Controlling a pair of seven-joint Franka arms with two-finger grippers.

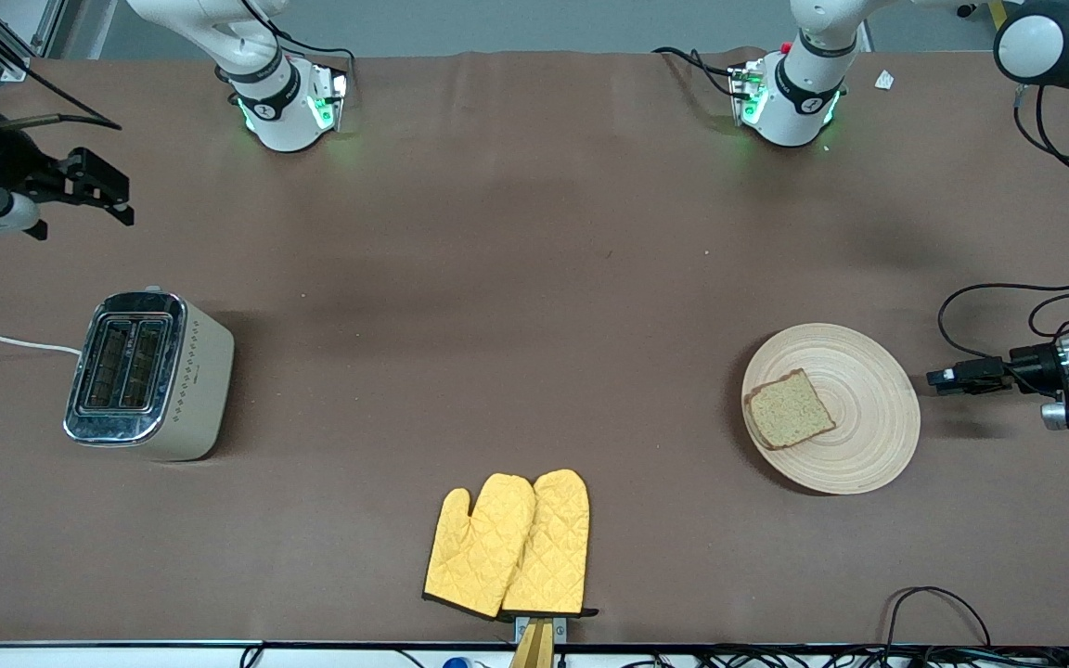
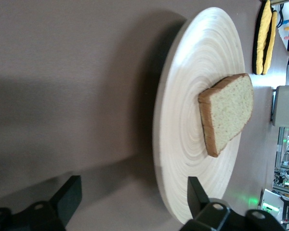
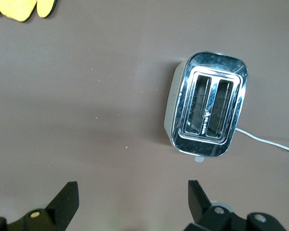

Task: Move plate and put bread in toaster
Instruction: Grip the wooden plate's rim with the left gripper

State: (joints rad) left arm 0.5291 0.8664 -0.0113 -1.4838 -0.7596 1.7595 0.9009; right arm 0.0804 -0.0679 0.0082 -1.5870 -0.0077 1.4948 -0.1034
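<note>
Nearest my front camera I log a pair of yellow oven mitts (image 1: 508, 545) at the table edge. Next, the plate (image 1: 869, 436) toward the left arm's end, the bread (image 1: 789, 409) lying flat on it. Level with it, my left gripper (image 1: 943, 378) sits low just beside the plate's rim, fingers (image 2: 67, 197) spread wide, holding nothing. The toaster (image 1: 152, 376) stands toward the right arm's end, slots empty. Above the bare table farther back, my right gripper (image 1: 112, 197) hangs wide open, empty.
</note>
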